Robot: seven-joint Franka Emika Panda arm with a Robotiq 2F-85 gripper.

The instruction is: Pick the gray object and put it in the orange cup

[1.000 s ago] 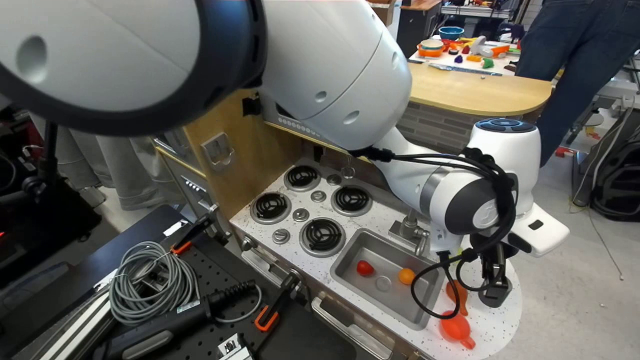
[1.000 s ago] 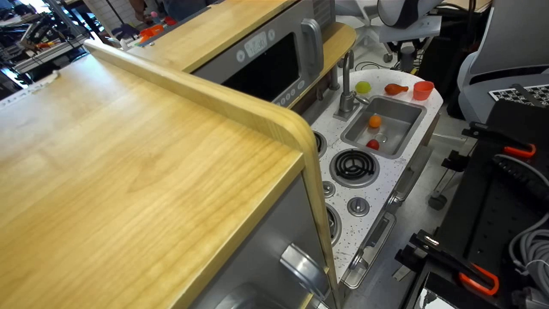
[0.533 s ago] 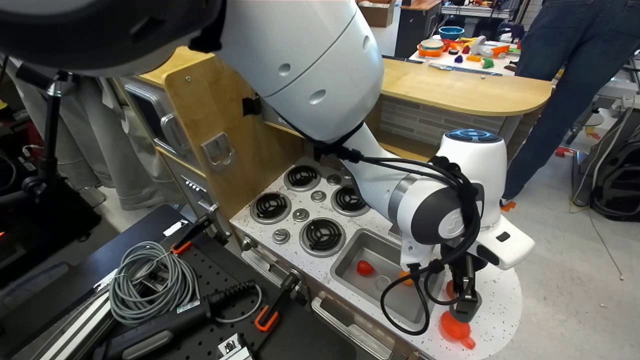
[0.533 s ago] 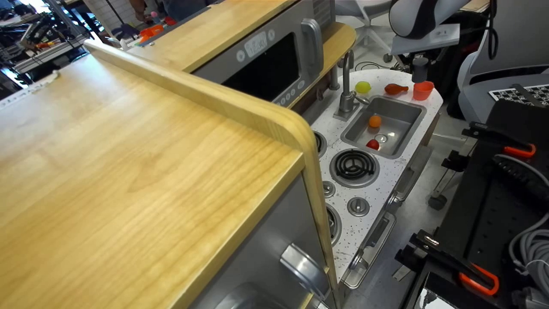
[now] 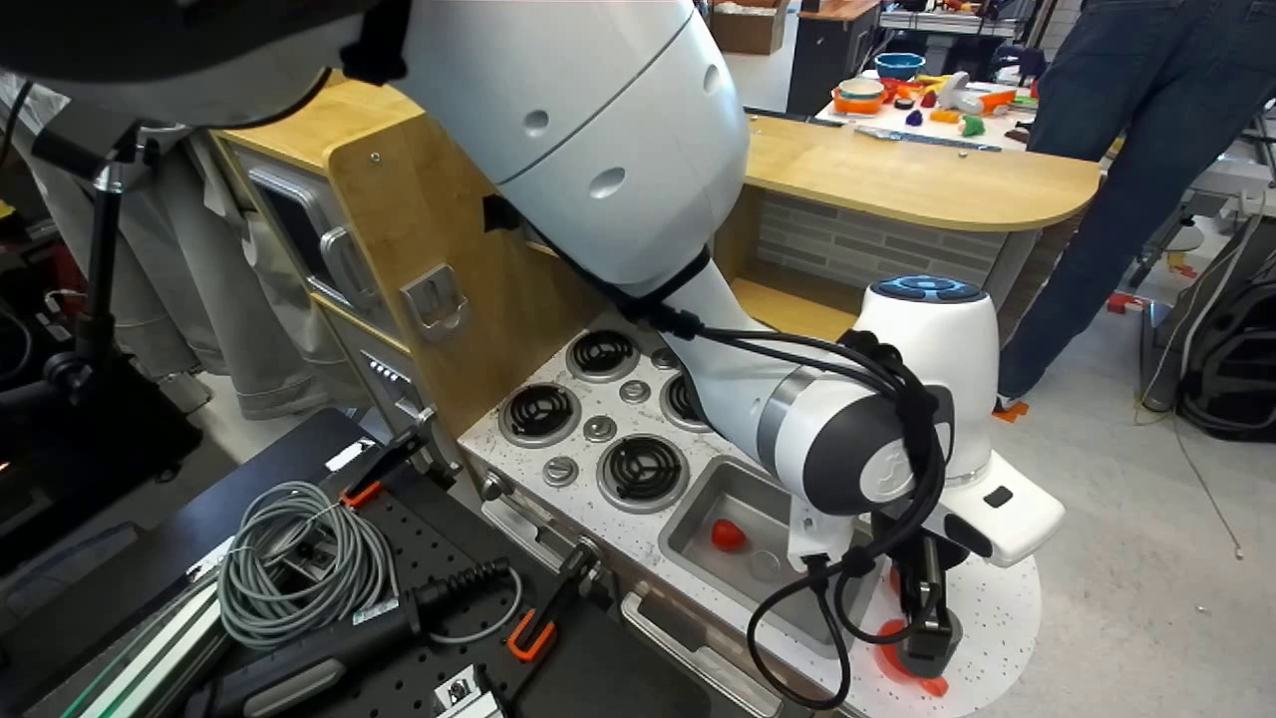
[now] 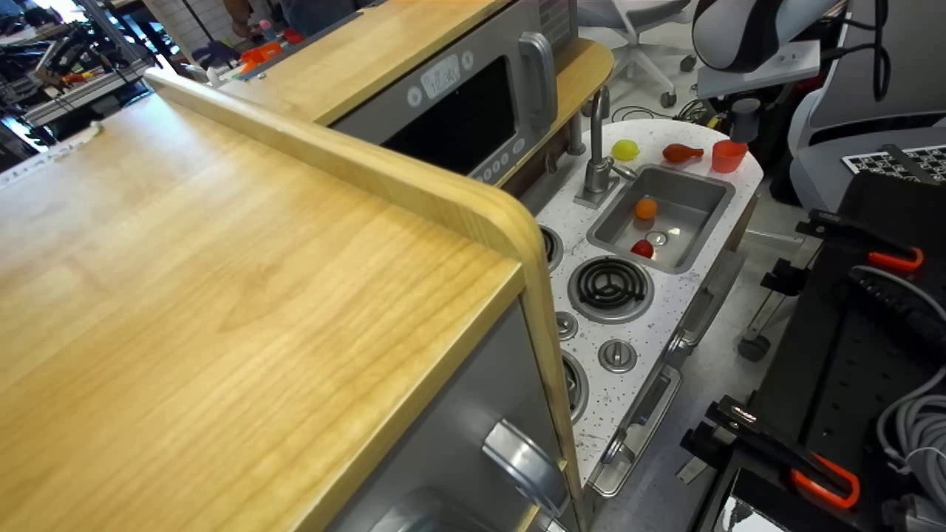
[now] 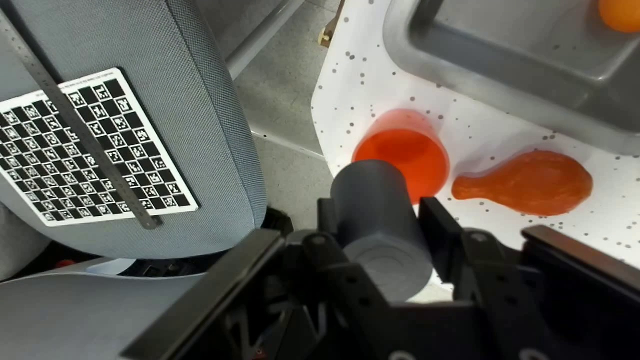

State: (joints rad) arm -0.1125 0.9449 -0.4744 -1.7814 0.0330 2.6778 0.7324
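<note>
Wrist view shows the gray object (image 7: 377,210) clasped between the two fingers (image 7: 440,222) of the gripper (image 7: 381,215), which stand only as far apart as it is wide. Its far end overlaps the rim of the orange cup (image 7: 412,155) there; in an exterior view the cup stands upright on the speckled counter (image 6: 658,133), the object close by its rim, and whether the two touch cannot be told. From above, the arm (image 5: 723,389) slants down past the stove burners (image 5: 643,474) and over the sink (image 7: 500,95), bent at the wrist so that the gripper points downward. Just beside the cup lies a drumstick-shaped toy (image 7: 540,185). Farther out, an orange ball (image 6: 646,209) and a red piece (image 6: 643,249) sit in the sink, and a yellow-green piece (image 6: 625,150) rests on the counter near the faucet (image 6: 597,144).
</note>
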